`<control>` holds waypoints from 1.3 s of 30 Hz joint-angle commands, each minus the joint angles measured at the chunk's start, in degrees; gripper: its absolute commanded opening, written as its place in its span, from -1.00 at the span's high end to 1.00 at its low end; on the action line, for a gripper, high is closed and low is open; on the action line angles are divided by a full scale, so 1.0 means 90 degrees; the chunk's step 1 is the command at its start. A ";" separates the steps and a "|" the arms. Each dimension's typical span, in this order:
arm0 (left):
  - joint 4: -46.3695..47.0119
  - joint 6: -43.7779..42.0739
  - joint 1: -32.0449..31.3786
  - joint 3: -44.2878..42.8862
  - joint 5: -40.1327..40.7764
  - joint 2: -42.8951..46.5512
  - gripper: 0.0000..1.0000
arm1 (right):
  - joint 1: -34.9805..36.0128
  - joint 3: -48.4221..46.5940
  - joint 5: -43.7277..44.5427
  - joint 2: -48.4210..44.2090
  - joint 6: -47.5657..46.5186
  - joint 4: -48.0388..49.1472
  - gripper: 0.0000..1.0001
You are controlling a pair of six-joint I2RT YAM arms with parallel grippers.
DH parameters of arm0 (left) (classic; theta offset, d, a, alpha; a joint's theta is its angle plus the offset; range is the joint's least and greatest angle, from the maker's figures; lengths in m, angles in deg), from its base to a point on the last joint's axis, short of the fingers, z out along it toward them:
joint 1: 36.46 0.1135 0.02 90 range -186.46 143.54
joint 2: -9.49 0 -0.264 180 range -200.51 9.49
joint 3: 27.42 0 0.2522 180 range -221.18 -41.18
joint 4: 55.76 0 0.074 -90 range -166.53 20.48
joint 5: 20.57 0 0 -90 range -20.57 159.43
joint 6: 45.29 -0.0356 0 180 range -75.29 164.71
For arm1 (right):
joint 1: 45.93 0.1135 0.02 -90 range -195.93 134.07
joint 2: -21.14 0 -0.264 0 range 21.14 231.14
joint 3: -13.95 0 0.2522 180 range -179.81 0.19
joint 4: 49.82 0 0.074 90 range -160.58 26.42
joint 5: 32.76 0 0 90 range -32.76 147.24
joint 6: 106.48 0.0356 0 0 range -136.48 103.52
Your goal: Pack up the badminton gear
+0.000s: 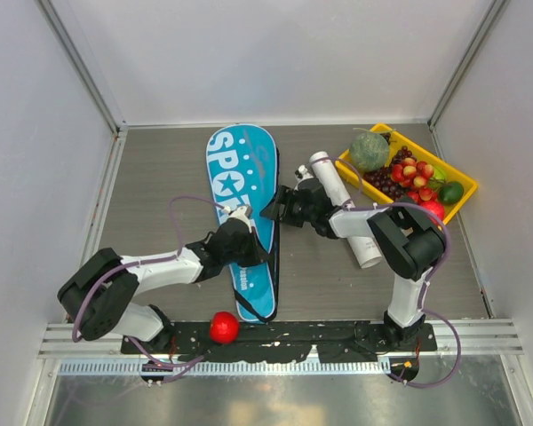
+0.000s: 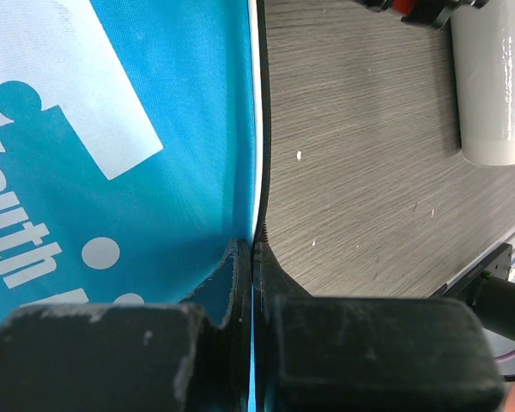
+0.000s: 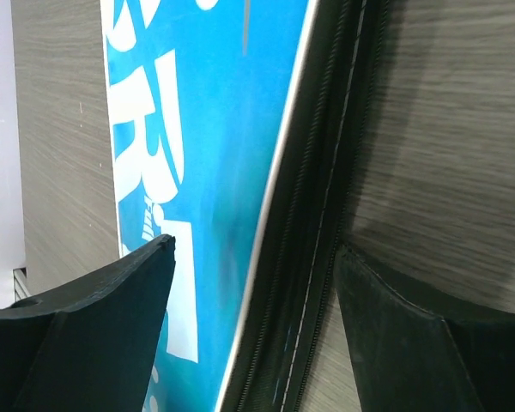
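Note:
The long blue "SPORT" racket cover (image 1: 240, 173) lies flat in the middle of the table. My left gripper (image 1: 251, 251) is shut on the cover's right edge about halfway down; in the left wrist view the gripper (image 2: 255, 249) pinches the thin black-and-white rim of the blue cover (image 2: 112, 129). My right gripper (image 1: 270, 211) is open at the same edge, higher up. In the right wrist view that gripper (image 3: 256, 249) straddles the cover's black zipper band (image 3: 326, 197), one finger over the blue fabric, the other over the table. A white tube (image 1: 366, 248) lies under the right arm, and also shows as the tube (image 2: 498, 86).
A yellow tray (image 1: 410, 142) of fruit sits at the back right. A red ball (image 1: 223, 327) rests on the black base rail, just below the cover's narrow end. White walls close in the table on three sides.

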 commanded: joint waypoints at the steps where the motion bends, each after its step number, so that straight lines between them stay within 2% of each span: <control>1: 0.0280 -0.0049 -0.0014 -0.0269 -0.0171 -0.0131 1.00 | 0.0194 -0.0164 0.0123 0.0237 -0.0110 -0.0123 -0.52; 6: 0.0289 -0.0068 -0.0014 -0.0338 -0.0180 -0.0180 0.97 | 0.0194 -0.0271 0.0152 0.0335 -0.0081 -0.0123 -0.24; 7: 0.0289 -0.0068 -0.0014 -0.0338 -0.0190 -0.0180 0.91 | 0.0194 -0.0290 0.0172 0.0325 -0.0129 -0.0103 -0.04; 8: 0.0289 -0.0078 -0.0014 -0.0328 -0.0180 -0.0142 0.82 | 0.0194 -0.0310 0.0201 0.0296 -0.0149 -0.0103 0.08; 9: 0.0270 -0.0097 -0.0014 -0.0347 -0.0171 -0.0112 0.72 | 0.0184 -0.0320 0.0269 0.0267 -0.0255 -0.0103 0.36; 11: 0.0124 -0.0185 -0.0014 -0.0406 -0.0113 0.0024 0.48 | 0.0165 -0.0378 0.0367 0.0159 -0.0489 -0.0123 0.70; 13: -0.0197 -0.0380 -0.0024 -0.0571 0.0005 0.0229 0.32 | 0.0136 -0.0476 0.0348 -0.0006 -0.0782 -0.0142 0.90; 18: -0.1759 -0.0985 -0.0014 -0.1566 0.0717 0.0775 -0.17 | 0.0126 -0.0613 0.0279 -0.0543 -0.1350 -0.0201 0.89; 24: -0.3516 -0.1562 0.0015 -0.2768 0.2248 0.1732 -0.48 | 0.0174 -0.1393 0.0620 -0.1256 -0.2531 -0.1536 0.89; 26: -0.3976 -0.1572 0.0141 -0.3061 0.2718 0.2025 -0.54 | 0.0262 -0.1647 0.0883 -0.1510 -0.2960 -0.1995 0.90; 29: -0.4513 -0.1543 0.0551 -0.3452 0.2730 0.2241 -0.66 | 0.0418 -0.1833 0.1080 -0.1890 -0.3732 -0.2232 0.89; 33: -0.5363 -0.1300 0.1254 -0.4047 0.3012 0.2407 -0.68 | 0.0779 -0.2039 0.1605 -0.2077 -0.4717 -0.2359 0.90; 39: -0.5599 -0.0577 0.2640 -0.4332 0.2965 0.3032 -0.68 | 0.1754 -0.2136 0.2806 -0.2126 -0.6085 -0.2115 0.89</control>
